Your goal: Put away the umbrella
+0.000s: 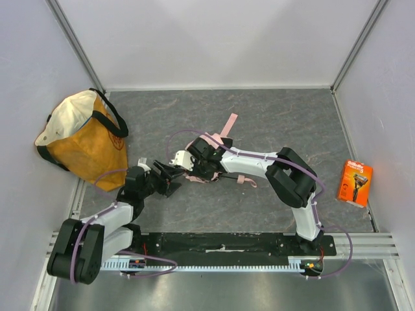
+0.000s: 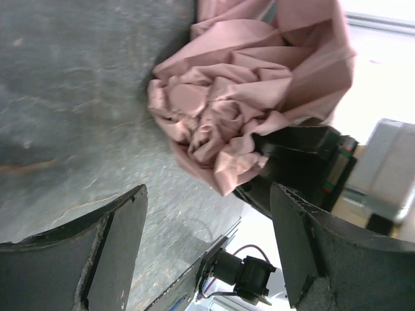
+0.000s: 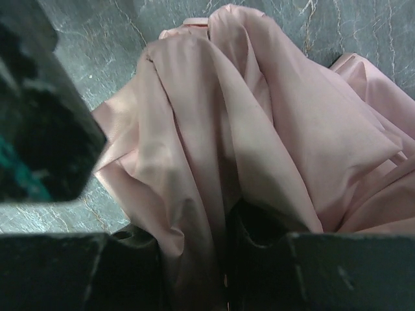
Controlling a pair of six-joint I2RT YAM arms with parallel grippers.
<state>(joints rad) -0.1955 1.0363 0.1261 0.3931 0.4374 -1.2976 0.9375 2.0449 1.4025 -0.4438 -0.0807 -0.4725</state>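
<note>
From above, the right arm lies across most of the umbrella (image 1: pixel 227 125), so only a flat pink strip, some crumpled cloth and a thin loop beside the forearm show; its handle end cannot be made out. The umbrella rests on the grey desk (image 1: pixel 292 123) near the middle, well apart from the orange-and-cream tote bag (image 1: pixel 84 139) that leans at the left wall. The left pincer (image 1: pixel 172 178) sits just beside the right pincer (image 1: pixel 198 167), but their fingers are too small and dark here to tell apart. An orange box (image 1: pixel 355 183) lies at the right edge; its printing is too small to read.

In the left wrist view, the left pincer (image 2: pixel 207 214) is spread wide, with nothing between its fingers (image 2: pixel 110 253), only bare desk (image 2: pixel 65 97). Just beyond the fingertips lies a bunched wad of the pink umbrella (image 2: pixel 220 116), whose top is cut off by the frame. The black right pincer (image 2: pixel 305 162) presses into the cloth from the right.

In the right wrist view, the right pincer (image 3: pixel 194 253) is clenched on the umbrella (image 3: pixel 259 129), with a fold of pink fabric pinched between its two dark fingers (image 3: pixel 324 272). The cloth fills most of the frame over the marbled desk (image 3: pixel 324 26). A blurred dark shape (image 3: pixel 39 129) at the left is too close to identify.
</note>
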